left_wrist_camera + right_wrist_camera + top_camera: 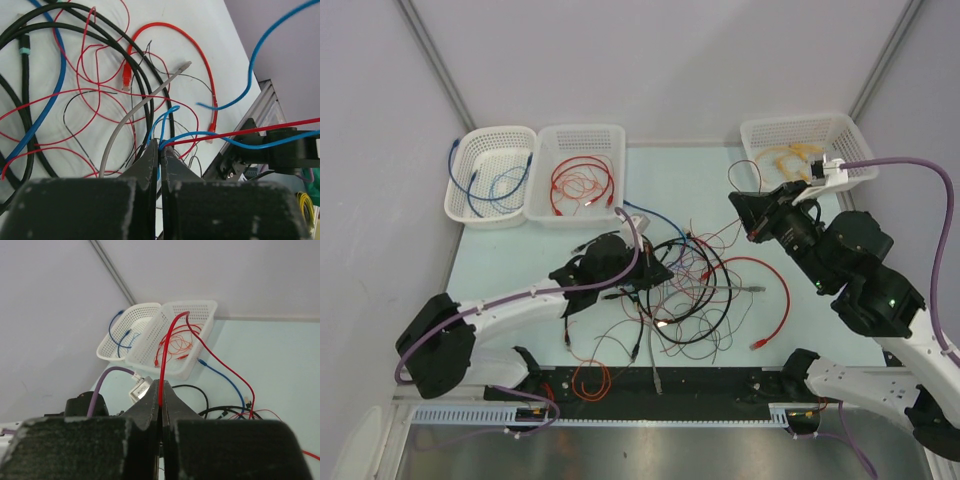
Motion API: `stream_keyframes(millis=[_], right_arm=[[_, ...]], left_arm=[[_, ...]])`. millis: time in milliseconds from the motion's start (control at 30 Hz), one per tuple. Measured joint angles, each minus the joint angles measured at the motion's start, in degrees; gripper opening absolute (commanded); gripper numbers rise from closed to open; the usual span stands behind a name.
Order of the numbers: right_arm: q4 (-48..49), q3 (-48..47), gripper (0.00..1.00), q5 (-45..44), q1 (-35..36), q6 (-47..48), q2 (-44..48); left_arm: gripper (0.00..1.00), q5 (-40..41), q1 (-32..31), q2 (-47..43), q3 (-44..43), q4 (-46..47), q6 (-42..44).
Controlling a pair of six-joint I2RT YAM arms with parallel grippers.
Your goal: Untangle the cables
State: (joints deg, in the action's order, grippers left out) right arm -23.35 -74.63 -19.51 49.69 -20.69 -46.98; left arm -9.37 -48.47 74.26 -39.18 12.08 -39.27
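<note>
Two pinches are set: left gripper (160, 150) on a blue wire (210, 133), right gripper (161, 390) on a red wire (164, 360); next, likely pull them apart.

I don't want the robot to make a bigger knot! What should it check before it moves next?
1. Left pincer shut on the blue cable: ok.
2. Right pincer shut on the red cable: ok.
3. Only one cable in the left pincer: cannot tell; a thin red wire runs right beside the blue.
4. Pile untangled: not ok; black and red loops cross.
5. Basket with blue cables and basket with red cables in place: ok.
</note>
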Motion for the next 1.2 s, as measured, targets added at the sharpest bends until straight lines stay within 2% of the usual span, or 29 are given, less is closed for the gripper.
stream_keyframes(millis=[67, 100, 133, 200, 433, 633, 700, 867, 1033, 1200], right_arm=[[-0.5, 0.0, 0.00, -0.2, 0.0, 0.2, -0.2], [-0.7, -0.1, 0.00, -0.2, 0.0, 0.3, -0.3], [-0.2, -0.4, 0.00, -0.5, 0.0, 0.4, -0.3], [0.8, -1.7, 0.00, -0.8, 0.0, 0.4, -0.3], [4.7, -4.3, 0.00, -1.5, 0.0, 0.7, 0.1], [4.9, -4.3, 0.00, -1.4, -0.1, 0.8, -1.2], [4.9, -4.3, 0.00, -1.0, -0.1, 0.7, -1.9], [4.9, -4.3, 0.00, 0.3, -0.1, -0.5, -3.5], [5.0, -4.3, 0.00, 2.3, -0.1, -1.8, -5.3], [5.3, -4.3, 0.00, 4.2, -0.1, -3.3, -6.1]], left_arm=[[0.33, 0.7, 0.0, -0.8, -0.1, -1.8, 0.2], [0.45, 1.1, 0.0, -1.4, -0.2, -2.9, 0.7], [0.72, 1.9, 0.0, -2.1, -0.2, -4.8, 1.4], [0.99, 3.3, 0.3, -3.7, 0.0, -8.6, 3.0], [1.00, 8.5, 0.5, -14.1, 0.4, -15.0, 6.9], [0.99, 13.9, 0.5, -22.5, 0.4, -14.1, 11.0], [1.00, 14.0, 0.5, -24.8, 0.6, -11.1, 12.7], [1.00, 11.6, -0.9, -27.3, 1.8, 4.0, 19.3], [1.00, 6.7, -5.0, -22.6, 1.8, 16.5, 27.6], [1.00, 3.0, -6.4, -16.6, 1.8, 25.9, 31.6]])
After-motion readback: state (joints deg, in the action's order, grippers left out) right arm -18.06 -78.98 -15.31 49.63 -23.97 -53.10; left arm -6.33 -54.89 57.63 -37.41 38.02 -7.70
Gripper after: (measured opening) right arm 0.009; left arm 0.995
